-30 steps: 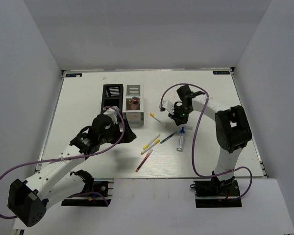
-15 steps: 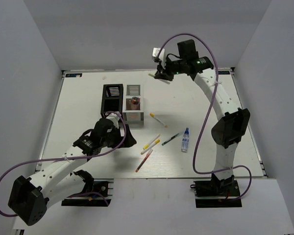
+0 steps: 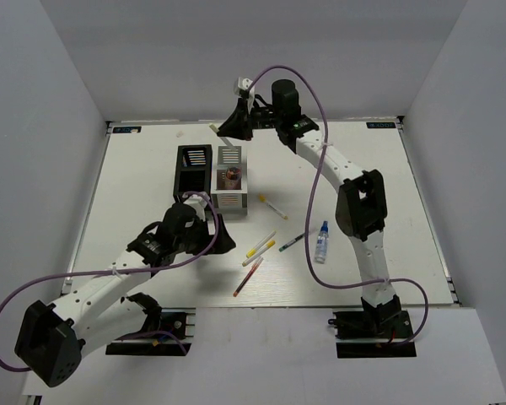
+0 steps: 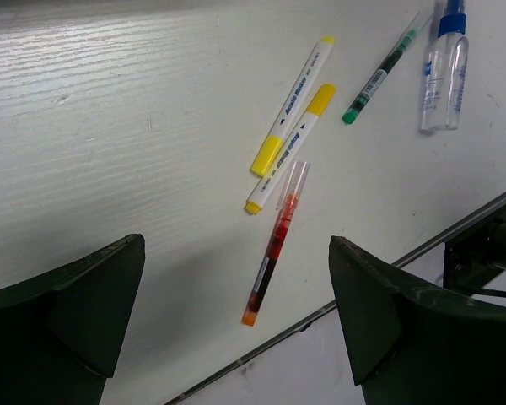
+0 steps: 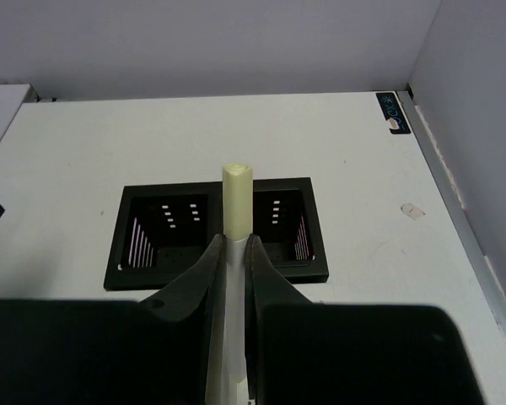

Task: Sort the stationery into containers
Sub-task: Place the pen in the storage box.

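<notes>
Right wrist: right gripper [image 5: 230, 253] clamped on white pen w/ pale-yellow cap [image 5: 237, 198], held above white slotted desk organiser [image 5: 316, 272], far side. Risk: dropped from here, pen may glance off rim, miss compartment.

- A white table [image 3: 143, 186] with a faint grain is filling the middle of the scene, reaching to the far wall.
- Plain grey walls are closing it in: a left wall [image 3: 34, 126], a far wall [image 3: 236, 51] and a right wall [image 3: 481, 126].
- A thin dark rim [image 3: 278, 307] is running along the table's near edge.
- A small blue label [image 3: 126, 130] is sitting at the far left corner, and a second label [image 3: 381, 126] at the far right.
- Soft, even light is falling from above, leaving only faint shadows.
</notes>
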{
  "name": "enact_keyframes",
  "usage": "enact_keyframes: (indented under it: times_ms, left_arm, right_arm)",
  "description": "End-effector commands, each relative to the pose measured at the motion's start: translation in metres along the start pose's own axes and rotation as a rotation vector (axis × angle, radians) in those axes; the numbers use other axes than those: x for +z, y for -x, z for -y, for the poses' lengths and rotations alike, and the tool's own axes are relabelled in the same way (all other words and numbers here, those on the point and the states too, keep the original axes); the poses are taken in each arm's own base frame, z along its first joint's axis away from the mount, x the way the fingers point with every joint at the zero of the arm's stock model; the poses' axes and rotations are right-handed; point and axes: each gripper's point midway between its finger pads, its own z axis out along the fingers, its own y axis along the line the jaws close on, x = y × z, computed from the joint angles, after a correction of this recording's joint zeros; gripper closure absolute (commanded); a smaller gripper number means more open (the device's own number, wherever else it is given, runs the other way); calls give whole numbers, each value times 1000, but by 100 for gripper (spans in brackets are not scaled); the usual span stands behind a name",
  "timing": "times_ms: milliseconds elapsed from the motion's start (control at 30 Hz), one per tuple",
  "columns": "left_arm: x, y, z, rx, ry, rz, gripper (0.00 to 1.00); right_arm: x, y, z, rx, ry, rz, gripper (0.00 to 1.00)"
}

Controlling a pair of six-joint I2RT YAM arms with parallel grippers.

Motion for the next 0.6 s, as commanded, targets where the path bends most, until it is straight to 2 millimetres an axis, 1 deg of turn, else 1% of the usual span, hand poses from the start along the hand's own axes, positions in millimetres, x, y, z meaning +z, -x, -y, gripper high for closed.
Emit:
enact_keyframes:
  times_ms: [0,33,100,167,200,233,267,300,333,367,433,467,500,533,567]
  left_arm:
    - [-5,5,6,18,-26,25,0]
    - [-5,5,6,18,-26,25,0]
    - [-5,5,6,18,-26,25,0]
    - [-5,7,7,20,-32,34,0]
    - [-5,12,10,31,-42,49,2]
    - [-6,13,13,33,-55,52,2]
    - [-7,22,19,48,-72,78,4]
    - [-5,17,20,65,-78,59,4]
    - [-6,26,26,68,-90,77,5]
    - [-1,25,24,80,-78,60,5]
    - [2,30,28,95,-83,51,5]
    - [4,31,31,107,-91,48,5]
    - [9,29,32,120,-88,28,5]
    - [13,29,31,119,-84,23,5]
    - [14,32,38,128,-98,29,5]
  right_arm:
    - [7,29,5,-20,14,122,100]
    - [9,19,6,-5,16,112,100]
    - [13,6,6,13,21,102,100]
    - [14,-12,5,31,25,85,100]
    - [15,-19,7,42,21,78,100]
    - [16,-26,10,46,18,72,100]
    - [14,-29,13,46,15,70,100]
    - [15,-42,16,68,13,57,99]
    - [16,-39,17,62,16,62,99]
    - [17,-44,21,32,12,58,97]
    - [20,-53,24,40,8,52,96]
    - [21,-57,24,45,8,49,93]
    - [21,-59,26,44,6,49,89]
    - [22,-59,26,44,6,50,85]
    - [23,-61,26,45,5,48,78]
